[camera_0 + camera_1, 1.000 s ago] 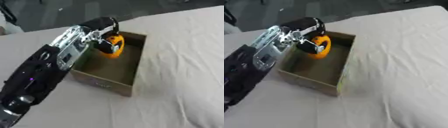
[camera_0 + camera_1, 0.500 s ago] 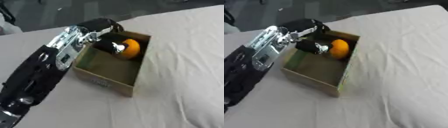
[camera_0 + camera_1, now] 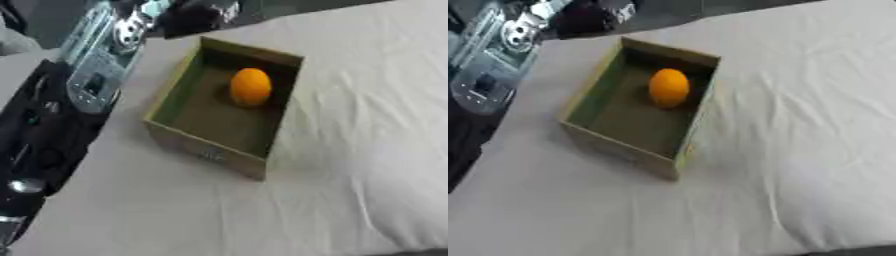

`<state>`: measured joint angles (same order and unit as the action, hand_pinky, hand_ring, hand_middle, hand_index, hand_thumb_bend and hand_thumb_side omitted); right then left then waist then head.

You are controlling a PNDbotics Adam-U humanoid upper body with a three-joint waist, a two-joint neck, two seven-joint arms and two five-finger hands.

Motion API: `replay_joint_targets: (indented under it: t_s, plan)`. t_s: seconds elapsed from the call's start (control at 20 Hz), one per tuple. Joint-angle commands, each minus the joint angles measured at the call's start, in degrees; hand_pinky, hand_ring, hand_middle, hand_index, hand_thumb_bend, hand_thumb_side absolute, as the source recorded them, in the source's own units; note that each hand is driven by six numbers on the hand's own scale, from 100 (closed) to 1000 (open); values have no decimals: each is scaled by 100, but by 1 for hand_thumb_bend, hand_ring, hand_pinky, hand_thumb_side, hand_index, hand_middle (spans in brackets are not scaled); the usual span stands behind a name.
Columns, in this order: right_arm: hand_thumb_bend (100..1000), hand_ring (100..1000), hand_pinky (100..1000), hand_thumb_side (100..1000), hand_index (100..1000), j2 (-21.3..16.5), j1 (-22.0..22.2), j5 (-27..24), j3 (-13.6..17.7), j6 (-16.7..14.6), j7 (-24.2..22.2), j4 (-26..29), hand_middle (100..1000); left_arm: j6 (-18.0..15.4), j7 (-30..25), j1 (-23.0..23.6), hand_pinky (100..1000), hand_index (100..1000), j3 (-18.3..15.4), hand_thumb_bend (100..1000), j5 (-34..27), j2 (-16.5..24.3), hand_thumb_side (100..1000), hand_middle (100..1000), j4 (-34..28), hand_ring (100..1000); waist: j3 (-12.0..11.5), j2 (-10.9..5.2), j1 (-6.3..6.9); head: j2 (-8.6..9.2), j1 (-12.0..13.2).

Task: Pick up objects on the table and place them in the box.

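An orange ball-shaped object (image 3: pixel 250 86) lies inside the open cardboard box (image 3: pixel 201 146), near its far right wall. My left arm comes in along the left side, and my left hand (image 3: pixel 194 17) is blurred at the top edge, above and behind the box's far left corner, clear of the orange object. My right hand shows in neither view.
The box stands on a wrinkled white cloth (image 3: pixel 367 125) that covers the table. A dark floor runs along the far edge of the table (image 3: pixel 737 6). Open cloth lies to the right of the box and in front of it.
My left hand has let go of the orange object, which now rests in the box, and has drawn back up and away past the box's far corner.
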<state>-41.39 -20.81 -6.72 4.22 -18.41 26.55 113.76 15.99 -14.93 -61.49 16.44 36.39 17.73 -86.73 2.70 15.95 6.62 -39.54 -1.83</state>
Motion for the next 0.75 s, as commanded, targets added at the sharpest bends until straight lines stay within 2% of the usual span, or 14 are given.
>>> replay_joint_targets:
  t_s: [0.05, 0.3, 0.4, 0.55, 0.75]
  plan:
    - [100, 802, 755, 567, 877, -84, -35, 14, 93, -8, 43, 83, 782, 359, 619, -7, 726, 815, -352, 161, -403, 210, 1000, 633, -584, 769, -30, -88, -85, -91, 47]
    - [100, 802, 755, 566, 877, -70, -8, 31, 117, -10, 72, 83, 782, 728, 1639, 357, 708, 810, -740, 120, -1084, 356, 1000, 614, -1407, 751, -115, -80, -130, -158, 152]
    - [100, 802, 755, 566, 877, -62, 6, 40, 134, -10, 91, 83, 783, 808, 2137, 599, 706, 808, -910, 100, -1385, 402, 969, 611, -1728, 748, -157, -80, -152, -173, 185]
    - [100, 802, 755, 566, 877, -47, 32, 53, 157, -3, 124, 83, 783, 813, 2980, 1009, 701, 807, -1137, 100, -1896, 440, 942, 606, -2171, 742, -219, -90, -182, -180, 202]
    - [100, 803, 756, 565, 877, -22, 65, 67, 186, 5, 170, 83, 783, 643, 3982, 1520, 702, 809, -1376, 100, -2454, 472, 934, 609, -2610, 742, -284, -113, -224, -176, 205]
